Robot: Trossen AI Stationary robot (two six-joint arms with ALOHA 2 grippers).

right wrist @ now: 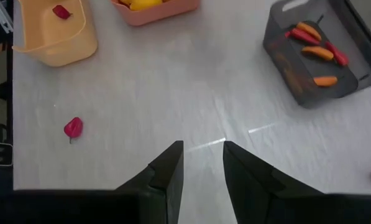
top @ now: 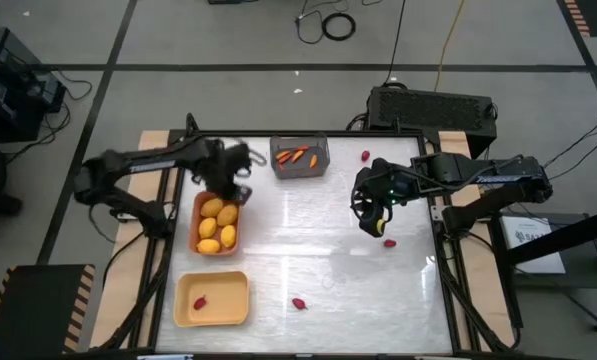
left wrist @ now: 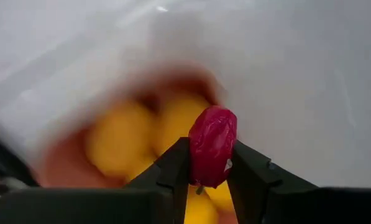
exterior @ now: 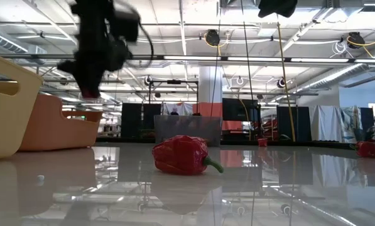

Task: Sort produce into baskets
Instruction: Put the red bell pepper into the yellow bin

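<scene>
I read the left gripper [left wrist: 209, 177] as clamped on a small red pepper [left wrist: 212, 146], held above the far end of the orange-brown tray [top: 197, 212], near the grey bin [top: 299, 172]. In the left wrist view the pepper's long axis runs along the fingers, its rounded wrinkled end pointing out past the fingertips and a short stem end tucked down between them; its skin is glossy, deep red, creased. Blurred below it I see the yellow-orange oval fruits [top: 218, 223] lying packed in the orange-brown tray, their long axes mixed in direction. The pale yellow tray [top: 183, 309] sits at the table's near left and holds one red pepper [top: 200, 301]. The grey bin at the far middle holds thin orange and red sticks [right wrist: 317, 52], most lying roughly parallel across the bin. A loose red pepper [exterior: 182, 154] lies on its side on the table [top: 338, 250] near the front edge, green stem pointing to the right in the low view, body lumpy and shiny. Further loose red pieces [top: 389, 242] lie at the far right [top: 365, 155] and just beside the right gripper. The right gripper [right wrist: 202, 163] hangs over the table's right-middle, fingers slightly parted with nothing between them.
</scene>
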